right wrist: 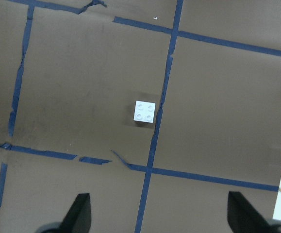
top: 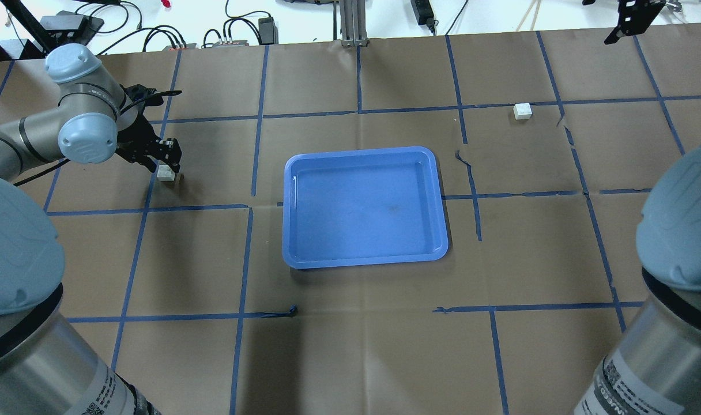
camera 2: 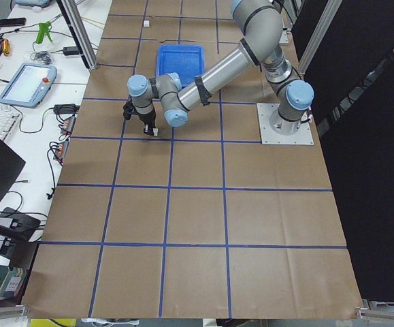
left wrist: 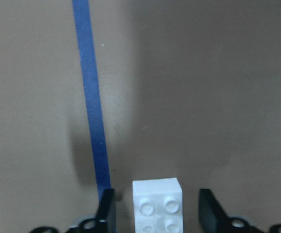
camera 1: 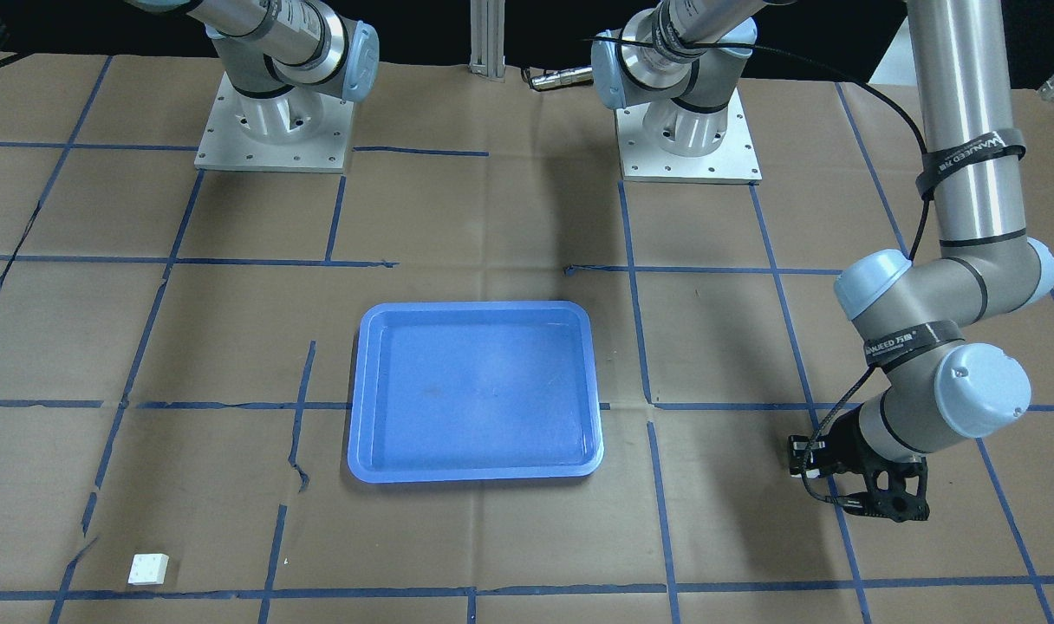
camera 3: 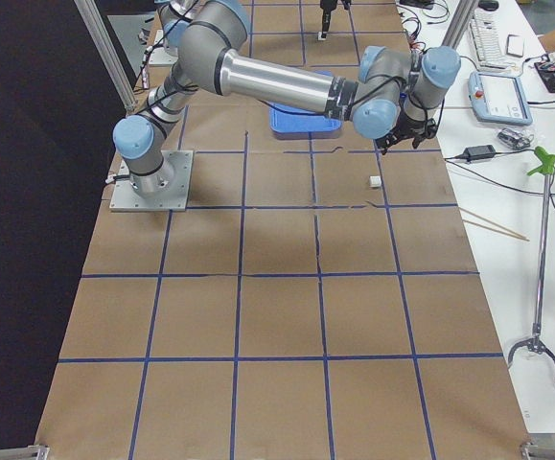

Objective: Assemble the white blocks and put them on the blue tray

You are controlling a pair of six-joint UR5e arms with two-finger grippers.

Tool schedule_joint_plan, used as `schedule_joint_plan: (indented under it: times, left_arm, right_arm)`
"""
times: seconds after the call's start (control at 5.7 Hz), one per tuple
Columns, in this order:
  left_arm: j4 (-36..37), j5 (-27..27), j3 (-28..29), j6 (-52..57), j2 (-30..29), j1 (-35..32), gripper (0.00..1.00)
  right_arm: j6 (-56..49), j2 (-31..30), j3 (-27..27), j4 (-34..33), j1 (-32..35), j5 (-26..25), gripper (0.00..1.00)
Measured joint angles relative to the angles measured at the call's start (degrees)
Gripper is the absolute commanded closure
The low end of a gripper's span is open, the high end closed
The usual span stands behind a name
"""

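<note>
Left tool (left wrist: 156, 208) half open, fingers either side of white block (top: 166, 173) on counter (top: 350, 346), gaps both sides. Right tool (right wrist: 159, 216) wide, above second white block (right wrist: 145, 111). Blue tray (top: 362, 202) mid-counter between blocks.

The blue tray (top: 362, 207) lies flat between the left white block (top: 166, 173) and the right white block (top: 522, 110), both apparently studs-up.

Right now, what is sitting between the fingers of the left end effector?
A white block, studs up, with a gap to each finger of the left end effector; the left wrist view shows it.
</note>
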Motion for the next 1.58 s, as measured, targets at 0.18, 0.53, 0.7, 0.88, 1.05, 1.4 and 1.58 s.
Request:
schedule_joint_plan:
  times: [0.18, 0.53, 0.7, 0.88, 1.05, 1.4, 1.58]
  left_arm:
    - [-0.1, 0.0, -0.1, 0.8, 0.4, -0.2, 0.90]
    - [-0.9, 0.0, -0.1, 12.7, 2.8, -3.7, 0.89]
    - [-1.2, 0.2, -0.2, 21.6, 4.1, -8.0, 0.89]
    - [-1.6, 0.5, -0.3, 29.1, 5.8, -14.1, 0.89]
    - [-2.2, 0.7, -0.9, 34.7, 7.2, -20.3, 0.89]
    - [-2.3, 0.8, -5.2, 50.2, 9.8, -28.8, 0.89]
    - [-1.9, 0.7, -7.5, 50.5, 10.3, -31.0, 0.87]
  right_arm:
    - [-0.3, 3.2, -0.2, 0.6, -1.5, 5.0, 0.00]
    - [-0.5, 8.5, 1.4, 0.6, -2.9, 12.7, 0.00]
    - [-0.5, 9.7, 3.3, 0.3, -3.1, 15.7, 0.00]
    - [-0.4, 10.2, 5.4, -0.1, -3.1, 18.0, 0.00]
    - [-0.4, 10.5, 6.7, -1.3, -3.1, 18.9, 0.00]
    - [-1.8, 11.1, 7.7, -4.2, -3.1, 18.9, 0.00]
    - [-2.8, 11.3, 7.9, -4.6, -3.1, 18.6, 0.00]
